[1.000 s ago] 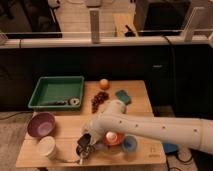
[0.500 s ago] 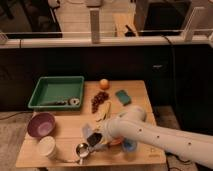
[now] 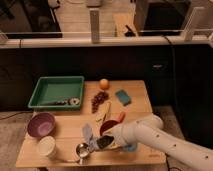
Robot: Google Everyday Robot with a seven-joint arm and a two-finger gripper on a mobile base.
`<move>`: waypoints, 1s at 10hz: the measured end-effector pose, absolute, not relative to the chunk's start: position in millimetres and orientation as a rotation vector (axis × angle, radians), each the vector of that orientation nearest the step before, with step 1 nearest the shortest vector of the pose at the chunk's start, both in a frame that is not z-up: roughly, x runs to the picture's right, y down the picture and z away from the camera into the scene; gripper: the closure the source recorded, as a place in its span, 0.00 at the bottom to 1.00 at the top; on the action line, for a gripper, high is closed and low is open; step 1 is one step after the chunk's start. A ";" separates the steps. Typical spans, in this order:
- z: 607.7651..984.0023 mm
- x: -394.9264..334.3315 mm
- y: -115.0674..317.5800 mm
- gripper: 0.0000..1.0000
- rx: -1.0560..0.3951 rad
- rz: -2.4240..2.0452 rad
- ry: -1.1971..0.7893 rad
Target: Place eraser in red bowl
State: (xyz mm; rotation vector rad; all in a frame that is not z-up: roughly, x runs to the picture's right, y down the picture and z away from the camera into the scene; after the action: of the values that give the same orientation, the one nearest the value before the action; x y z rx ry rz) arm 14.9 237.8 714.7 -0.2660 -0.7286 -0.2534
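1. The wooden table (image 3: 67,131) bears a green tray (image 3: 55,93), a purple bowl (image 3: 41,125) and a white cup (image 3: 46,147).
2. An orange (image 3: 103,83), grapes (image 3: 99,100), a teal sponge (image 3: 122,96) and the red bowl (image 3: 106,126) lie mid-table.
3. My gripper (image 3: 101,143) hangs over its near edge.

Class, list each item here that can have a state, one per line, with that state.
Round purple bowl: upright, empty.
Rectangular green plastic tray: holds a small utensil.
White cup: upright.
Glossy red bowl: partly hidden behind the arm.
Robot hand: low over the table, beside the red bowl.
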 end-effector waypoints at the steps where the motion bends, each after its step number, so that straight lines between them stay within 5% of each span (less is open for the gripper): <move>1: 715.4 19.3 238.2 0.40 -0.253 -0.221 -0.733; 2: 714.1 25.8 236.8 0.28 -0.220 -0.174 -0.736; 4: 708.6 29.2 231.2 0.20 -0.203 -0.157 -0.730; 10: 677.9 43.7 211.5 0.20 -0.080 -0.072 -0.719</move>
State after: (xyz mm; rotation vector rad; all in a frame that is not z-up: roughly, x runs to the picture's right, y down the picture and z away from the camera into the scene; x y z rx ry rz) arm 43.7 211.5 677.9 -0.0805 -0.7191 -0.0722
